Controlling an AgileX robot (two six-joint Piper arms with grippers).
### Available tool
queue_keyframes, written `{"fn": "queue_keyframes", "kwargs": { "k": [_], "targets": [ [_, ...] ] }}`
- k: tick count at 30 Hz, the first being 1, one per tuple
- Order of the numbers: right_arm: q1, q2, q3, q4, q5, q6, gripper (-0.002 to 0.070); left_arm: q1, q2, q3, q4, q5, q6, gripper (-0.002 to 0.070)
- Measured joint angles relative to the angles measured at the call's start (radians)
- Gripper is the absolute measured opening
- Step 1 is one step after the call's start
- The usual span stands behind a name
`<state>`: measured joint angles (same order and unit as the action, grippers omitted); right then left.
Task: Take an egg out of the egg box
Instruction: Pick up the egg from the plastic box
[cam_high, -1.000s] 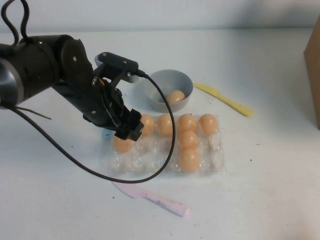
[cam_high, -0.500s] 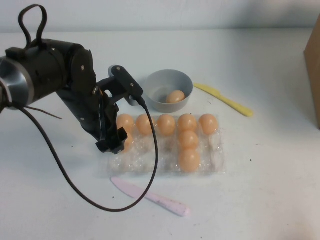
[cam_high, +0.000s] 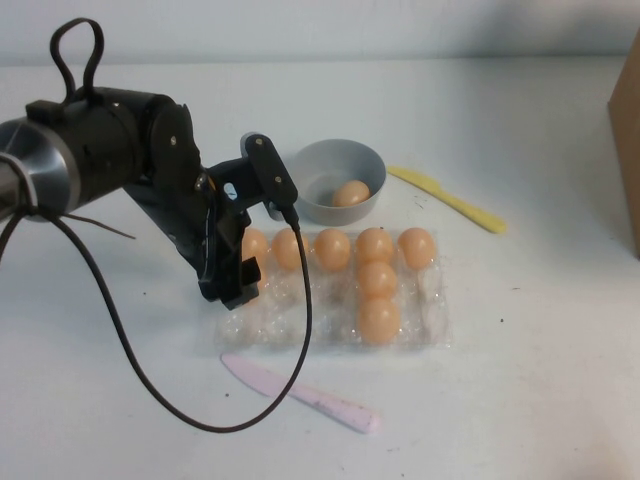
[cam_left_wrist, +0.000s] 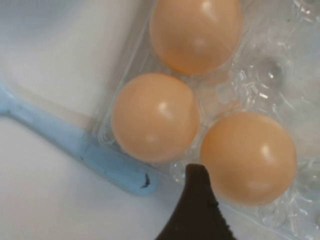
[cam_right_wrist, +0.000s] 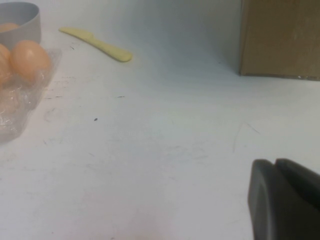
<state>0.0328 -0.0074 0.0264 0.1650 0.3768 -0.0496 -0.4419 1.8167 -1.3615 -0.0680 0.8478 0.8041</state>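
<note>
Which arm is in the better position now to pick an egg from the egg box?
Probably the left. The left gripper hangs over the left end of the egg box, an egg just beneath it. The right gripper is over bare table, far from the box.

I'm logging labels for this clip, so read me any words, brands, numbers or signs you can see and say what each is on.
None can be read.
Egg box: clear plastic, no print visible.
Bowl, cardboard box, yellow knife, pink knife, blue handle: all plain.
Left gripper, above the egg box's left end: no marking visible.
Right gripper, parked over the table: no marking visible.
</note>
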Motion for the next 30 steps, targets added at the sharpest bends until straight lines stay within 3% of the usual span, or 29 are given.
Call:
{"fn": "queue_keyframes", "kwargs": {
  "k": [21,24,30],
  "targets": [
    [0.0,0.0,0.0,0.0,0.0,0.0,-0.0017,0.0,0.056,-0.002,-0.044,-0.037,0.055,0.0469],
    [0.0,0.0,0.0,0.0,0.0,0.0,-0.0017,0.0,0.056,-0.002,-0.044,-0.042,0.055,0.0425],
    [0.0,0.0,0.0,0.0,0.0,0.0,-0.0017,0.0,0.056,-0.004,-0.044,-0.055,0.057,0.026]
  ]
}}
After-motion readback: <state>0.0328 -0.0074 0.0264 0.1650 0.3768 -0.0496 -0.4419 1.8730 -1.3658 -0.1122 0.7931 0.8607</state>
